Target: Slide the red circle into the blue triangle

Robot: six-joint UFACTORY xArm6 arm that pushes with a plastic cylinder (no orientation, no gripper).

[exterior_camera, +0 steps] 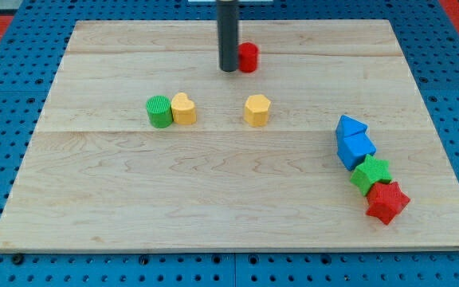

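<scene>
The red circle [249, 57] stands near the view's top, middle of the wooden board. My tip [229, 69] is right against its left side, touching or nearly so. The blue triangle [350, 127] lies at the view's right, far below and right of the red circle, with a blue cube-like block [356, 149] pressed against its lower side.
A green circle [158, 111] and a yellow heart [184, 108] sit together at the left middle. A yellow hexagon [256, 110] sits below the red circle. A green star [371, 174] and a red star [386, 202] continue the row below the blue blocks. The board [94, 207] ends near the red star.
</scene>
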